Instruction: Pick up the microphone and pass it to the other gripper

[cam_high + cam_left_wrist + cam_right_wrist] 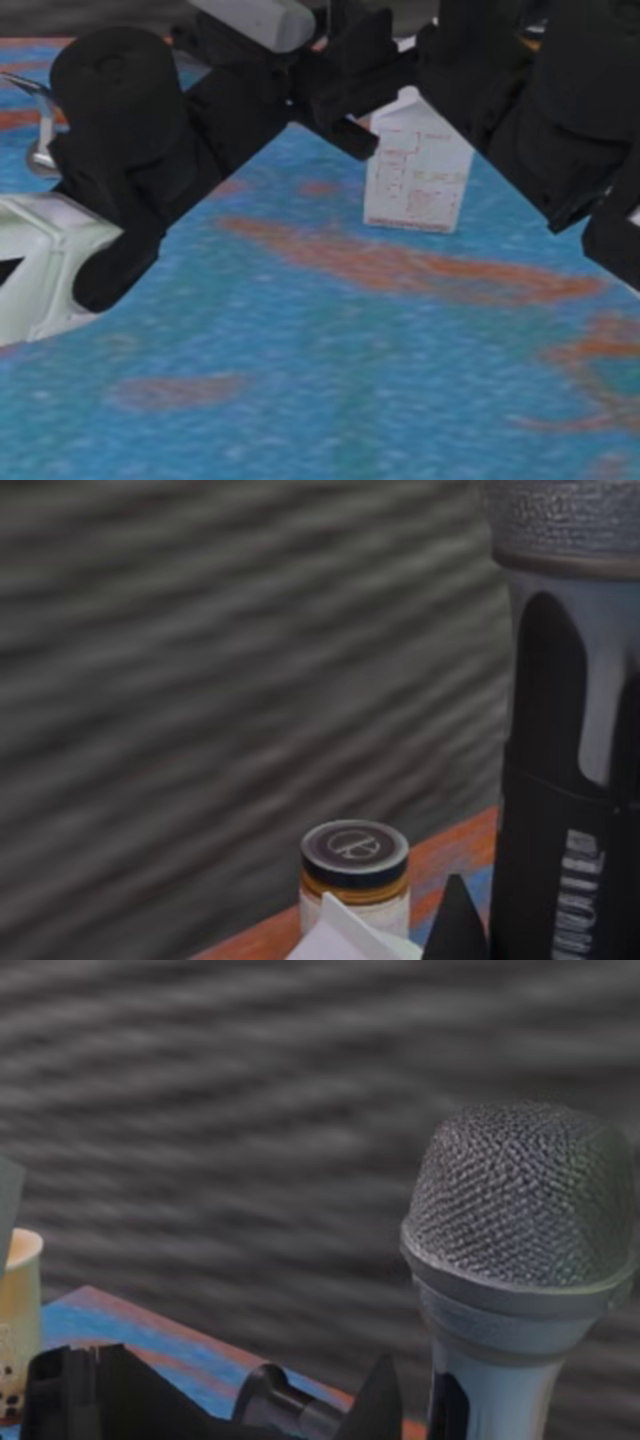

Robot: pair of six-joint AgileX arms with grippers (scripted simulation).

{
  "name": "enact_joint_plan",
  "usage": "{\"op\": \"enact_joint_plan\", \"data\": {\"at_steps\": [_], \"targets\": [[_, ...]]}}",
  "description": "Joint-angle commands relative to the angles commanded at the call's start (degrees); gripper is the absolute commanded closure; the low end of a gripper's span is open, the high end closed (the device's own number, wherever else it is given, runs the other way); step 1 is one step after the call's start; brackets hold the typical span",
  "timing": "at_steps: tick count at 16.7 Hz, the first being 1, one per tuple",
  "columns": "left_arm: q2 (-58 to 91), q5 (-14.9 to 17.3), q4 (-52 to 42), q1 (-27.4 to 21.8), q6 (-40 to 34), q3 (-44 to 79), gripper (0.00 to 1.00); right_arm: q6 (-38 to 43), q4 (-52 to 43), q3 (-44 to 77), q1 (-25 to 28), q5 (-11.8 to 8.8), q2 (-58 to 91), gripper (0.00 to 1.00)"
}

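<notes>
The microphone (520, 1220) stands upright, its grey mesh head on top and the silver-white handle (560, 860) below. In the top view it is hidden under the two arms, which meet at the far middle of the table. My left gripper (345, 115) reaches in from the left. One fingertip (455, 925) lies against the handle's side, and the grip looks shut on it. My right gripper (435, 80) comes in from the right, close beside the microphone.
A white carton (418, 165) stands just in front of the grippers. A jar with a black lid (355, 875) and a pale cup (18, 1310) stand near the far edge. A dark grey tool handle (285, 1395) and a silver stand (35, 130) lie farther left.
</notes>
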Motion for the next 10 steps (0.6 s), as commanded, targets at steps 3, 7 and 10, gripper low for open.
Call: {"op": "enact_joint_plan", "data": {"at_steps": [3,7,10], "targets": [[0.0,0.0,0.0,0.0,0.0,0.0,1.0,-0.01,1.3,4.98,-1.36,-1.28,6.31,0.0],[0.0,0.0,0.0,0.0,0.0,0.0,1.0,-0.02,1.57,6.19,-1.74,-1.63,7.65,0.0],[0.0,0.0,0.0,0.0,0.0,0.0,1.0,-0.02,1.57,6.19,-1.74,-1.63,7.65,0.15]]}}
